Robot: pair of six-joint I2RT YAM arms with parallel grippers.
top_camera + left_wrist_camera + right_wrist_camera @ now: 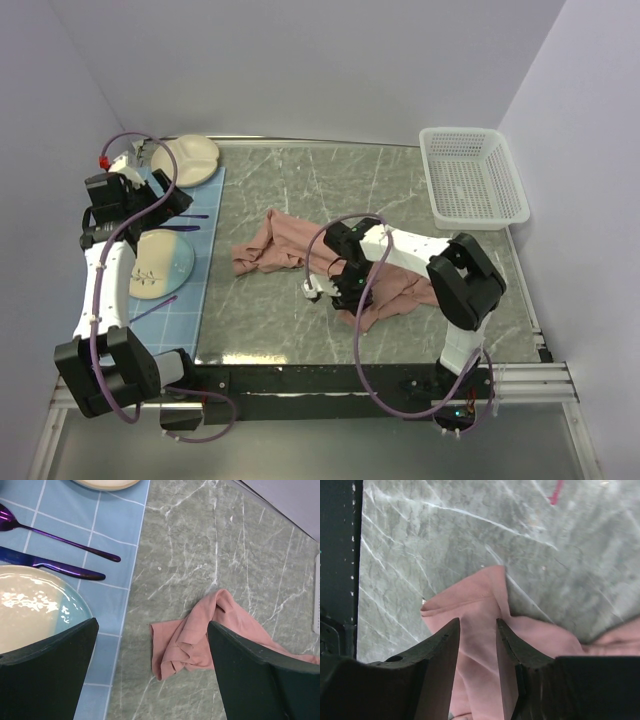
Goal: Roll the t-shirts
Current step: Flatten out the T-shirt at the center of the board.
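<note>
The salmon-pink t-shirt [280, 240] lies crumpled on the grey marble table, stretching from the centre to the right front. My right gripper [337, 286] is down on its front part. In the right wrist view the jaws stand narrowly apart with a fold of the t-shirt [475, 605] between them, its edge raised off the table; the gripper [477, 624] is not yet shut on it. My left gripper [182, 205] hovers high over the blue mat, open and empty [152, 624]. The shirt's left end [190, 640] shows below it. The chest print is hidden.
A blue checked mat [205, 285] at the left holds a cream plate [185, 158], a light blue plate [160, 265], a purple spoon [65, 542] and a knife [60, 567]. A white basket [470, 175] stands at the back right.
</note>
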